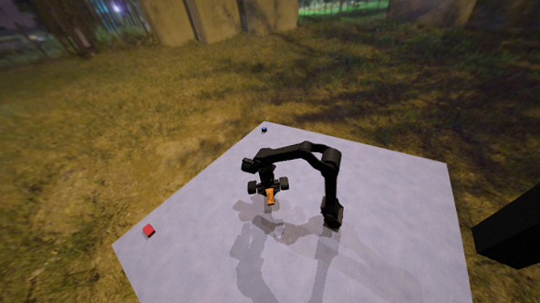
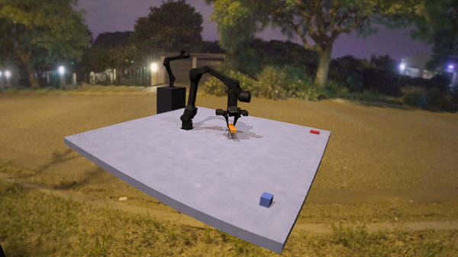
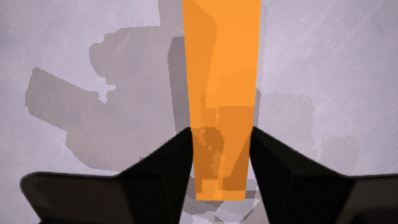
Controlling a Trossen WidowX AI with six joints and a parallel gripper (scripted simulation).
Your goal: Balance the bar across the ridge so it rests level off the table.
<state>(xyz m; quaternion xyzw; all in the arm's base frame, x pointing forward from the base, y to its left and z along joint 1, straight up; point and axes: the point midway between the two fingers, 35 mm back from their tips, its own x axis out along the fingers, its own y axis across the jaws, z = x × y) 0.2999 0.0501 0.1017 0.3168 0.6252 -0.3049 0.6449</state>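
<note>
My gripper [image 1: 270, 193] [image 2: 232, 127] [image 3: 220, 133] is shut on an orange bar [image 1: 270, 198] [image 2: 233, 129] [image 3: 222, 70] and holds it above the grey table [image 1: 393, 256] [image 2: 158, 165]. In the wrist view the bar runs straight away from the fingers, which grip it close to its near end. The bar hangs clear of the table, over its own shadow. A small pale faceted shape [image 1: 278, 231] [image 3: 252, 202] lies on the table under the gripper, among the arm's shadows; it may be the ridge, but I cannot tell its form.
A red block [image 1: 148, 230] [image 2: 315, 131] lies near one table edge. A blue cube [image 1: 264, 129] [image 2: 266, 200] sits near the far corner. A black pedestal [image 1: 524, 227] [image 2: 171, 99] with a second arm stands off the table behind the base.
</note>
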